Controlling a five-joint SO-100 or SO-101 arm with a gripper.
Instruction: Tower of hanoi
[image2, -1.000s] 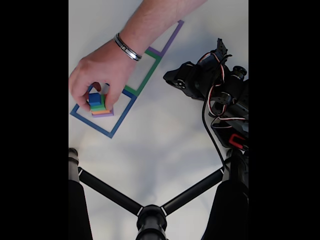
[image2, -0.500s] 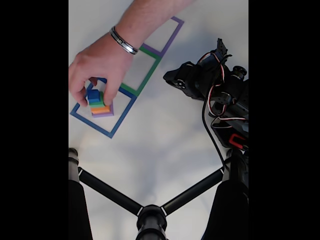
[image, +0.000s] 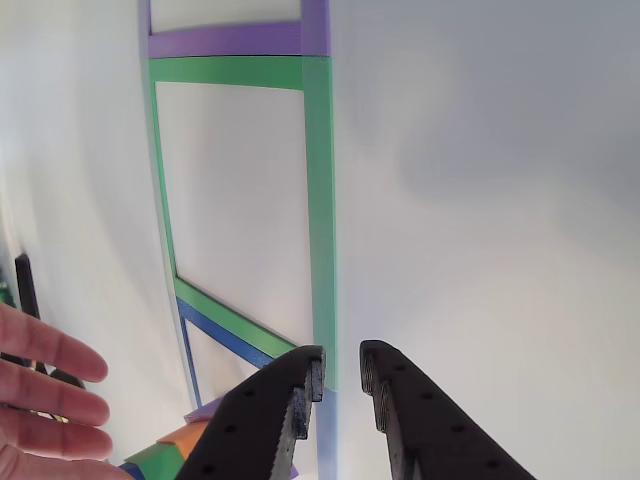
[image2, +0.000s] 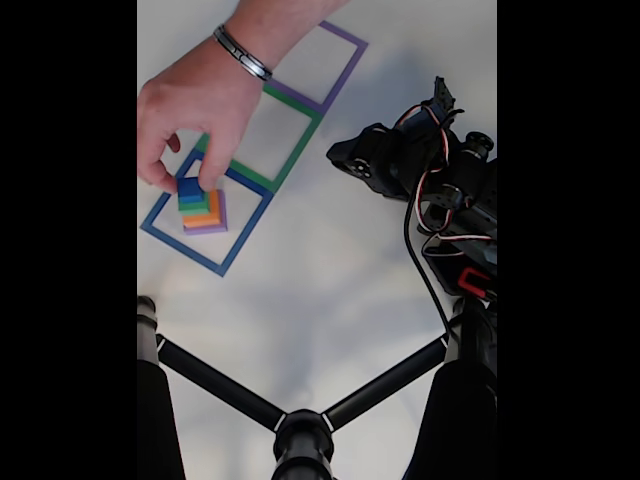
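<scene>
In the other view, the claw (image: 340, 372) sits nearest the camera, its jaws nearly closed with a narrow gap and gripping nothing. Beyond it, in the fixed view, the stack of coloured blocks (image2: 201, 207) stands inside the blue taped square (image2: 232, 259) on the white tabletop (image2: 330, 290), with a person's hand (image2: 195, 105) touching its far side. The stack is stepped: purple base, then orange, green, blue on top. Judged step: setup, no transfer begun. The next move calls for the hand to clear, then a grasp on the blue block.

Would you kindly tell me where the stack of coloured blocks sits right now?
In the fixed view, the stack of coloured blocks sits at left inside the blue taped square, under the person's hand.
</scene>
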